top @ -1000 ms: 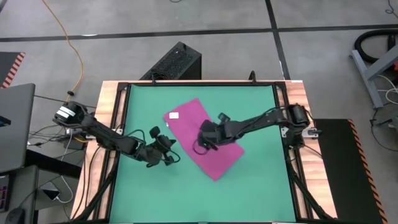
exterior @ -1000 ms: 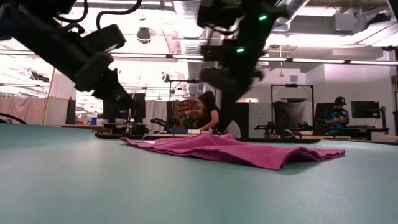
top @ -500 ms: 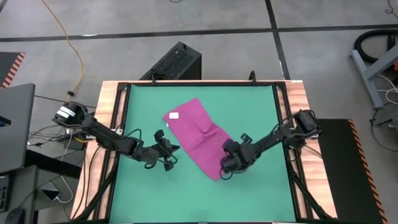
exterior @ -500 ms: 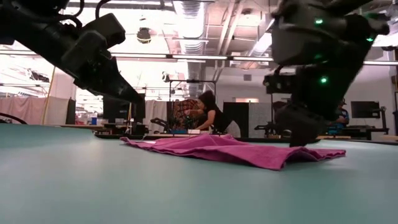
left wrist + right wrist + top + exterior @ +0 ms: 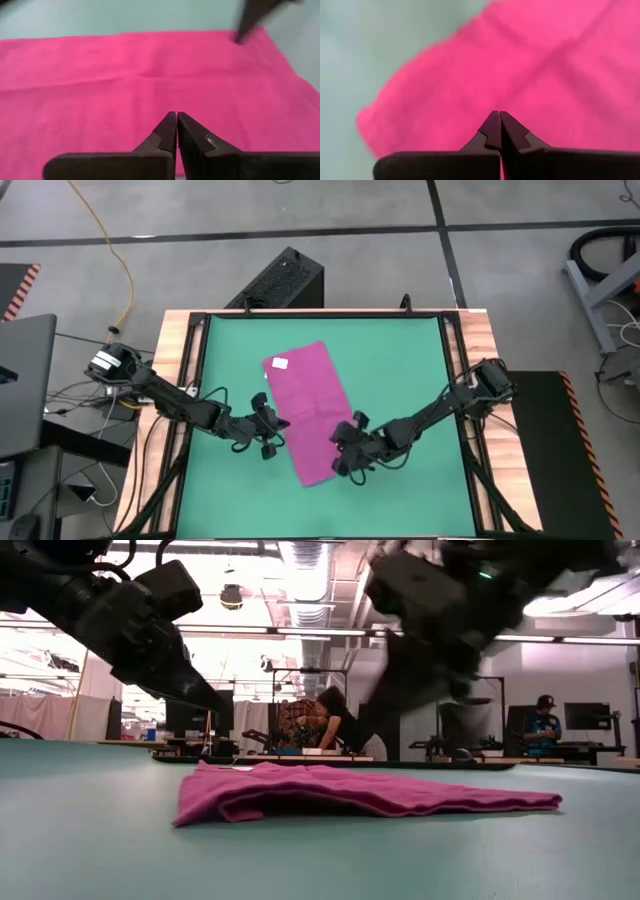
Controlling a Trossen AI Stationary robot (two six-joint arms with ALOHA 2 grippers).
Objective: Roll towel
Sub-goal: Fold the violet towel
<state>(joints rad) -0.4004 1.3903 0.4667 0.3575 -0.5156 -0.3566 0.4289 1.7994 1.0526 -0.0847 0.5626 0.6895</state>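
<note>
Nothing readable anywhere, honestly. The towel [image 5: 312, 412] has a small white tag [image 5: 279, 364] at its 11 o'clock corner in the high view, but any print on it is way too tiny to make out. The left arm has a white label patch [image 5: 101, 363] near its base, out at 9 o'clock, also unreadable. Screens in the room behind the table show no legible words either.
</note>
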